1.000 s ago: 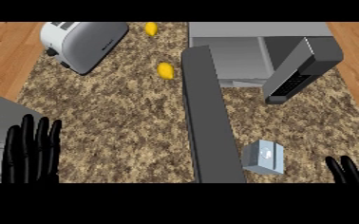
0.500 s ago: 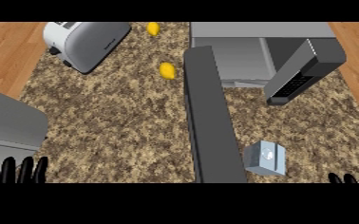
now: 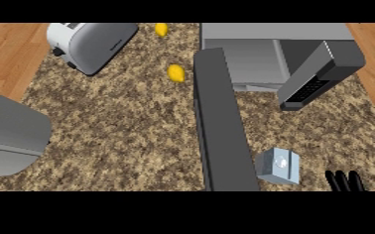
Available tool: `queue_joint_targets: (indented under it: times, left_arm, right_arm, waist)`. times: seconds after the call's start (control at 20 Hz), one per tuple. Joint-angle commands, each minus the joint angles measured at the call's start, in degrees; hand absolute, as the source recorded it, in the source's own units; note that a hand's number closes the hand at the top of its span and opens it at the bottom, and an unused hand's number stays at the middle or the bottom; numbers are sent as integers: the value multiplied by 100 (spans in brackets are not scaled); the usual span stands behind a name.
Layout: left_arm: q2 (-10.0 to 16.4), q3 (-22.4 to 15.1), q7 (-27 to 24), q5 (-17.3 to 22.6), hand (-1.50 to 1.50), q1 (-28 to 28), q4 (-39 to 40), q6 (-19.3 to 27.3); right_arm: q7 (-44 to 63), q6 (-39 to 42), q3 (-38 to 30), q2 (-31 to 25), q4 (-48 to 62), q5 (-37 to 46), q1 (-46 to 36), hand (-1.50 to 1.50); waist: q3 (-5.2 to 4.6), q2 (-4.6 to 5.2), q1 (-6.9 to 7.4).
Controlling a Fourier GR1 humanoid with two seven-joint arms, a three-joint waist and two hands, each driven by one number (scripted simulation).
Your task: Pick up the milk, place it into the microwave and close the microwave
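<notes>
The milk (image 3: pixel 280 165) is a small grey-blue carton standing on the speckled counter near the lower edge, just right of the microwave's open door (image 3: pixel 219 124). That door is a long dark slab reaching from the microwave (image 3: pixel 253 54) toward me. The microwave's grey inside faces the counter at the top right. Only the straight black fingertips of my right hand (image 3: pixel 344 181) show, at the lower right, a short way right of the milk and not touching it. At the left edge a grey object (image 3: pixel 22 136) shows, with the left hand out of the view.
A silver toaster (image 3: pixel 88 44) lies at the top left. Two yellow lemons (image 3: pixel 176 73) (image 3: pixel 161 29) sit between it and the microwave. The microwave's dark control panel (image 3: pixel 319 77) juts out at the right. Wooden floor shows past the counter's left and right edges.
The left hand has left the view and the right has moved left, toward the milk. More of the grey object shows at the left.
</notes>
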Motion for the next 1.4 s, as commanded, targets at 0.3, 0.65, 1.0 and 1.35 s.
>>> queue_joint_targets:
  times: [0.3,0.65,1.0,1.35]
  left_arm:
    - [215,-127,-1131,74,-150,974,187,-285]
    - [309,45,-1182,344,-150,1007,109,-338]
    - [547,327,-1961,661,-150,1636,261,-746]
    - [684,549,-2386,930,-150,1896,533,-1100]
  right_arm:
    - [-197,-475,16,191,1198,851,-740,-150]
    - [-363,-636,-520,255,2343,790,-1409,-150]
    - [-447,-743,-1352,212,3268,480,-2260,-150]
    - [-1336,-257,-1849,-158,4362,-54,-2520,-150]
  waist:
    - [5,6,28]
    - [9,25,4]
    - [9,19,47]
    - [10,15,36]
